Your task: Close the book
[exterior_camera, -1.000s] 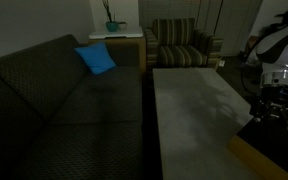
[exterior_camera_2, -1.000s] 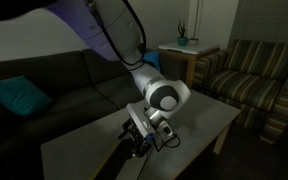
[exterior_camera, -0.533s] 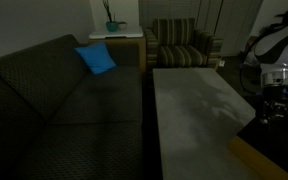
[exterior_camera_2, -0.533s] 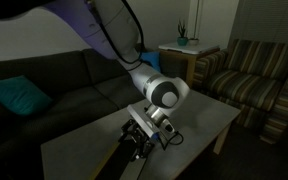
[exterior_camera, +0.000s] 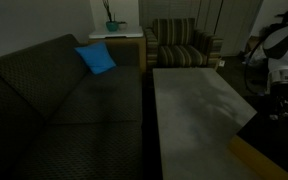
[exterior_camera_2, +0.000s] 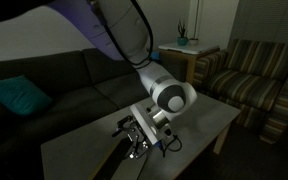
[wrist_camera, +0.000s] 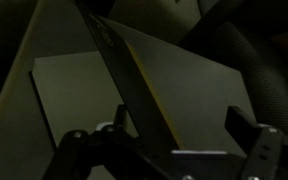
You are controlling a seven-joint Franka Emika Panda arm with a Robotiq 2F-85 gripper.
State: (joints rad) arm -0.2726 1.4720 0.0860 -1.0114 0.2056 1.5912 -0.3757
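In the wrist view the book (wrist_camera: 199, 85) is a pale grey-white flat sheet under my gripper (wrist_camera: 176, 128). A thin dark slab with a yellowish edge (wrist_camera: 124, 75) runs diagonally across it and passes between my fingers; it is the book's raised cover. The jaws stand wide apart, touching nothing. In both exterior views the gripper (exterior_camera: 280, 100) (exterior_camera_2: 136, 136) hangs low at the edge of the long grey table (exterior_camera: 194, 110) (exterior_camera_2: 199, 115). The room is dark, but the book can be made out there.
A dark sofa (exterior_camera: 54, 110) with a blue cushion (exterior_camera: 96, 59) runs along the table. A striped armchair (exterior_camera: 181, 45) and a side table with a potted plant (exterior_camera: 111, 25) stand at the far end. The yellow-brown piece on the table is the book's raised cover.
The gripper has shifted a little outward along the table's edge, and the wrist has turned slightly. The jaws stay apart.
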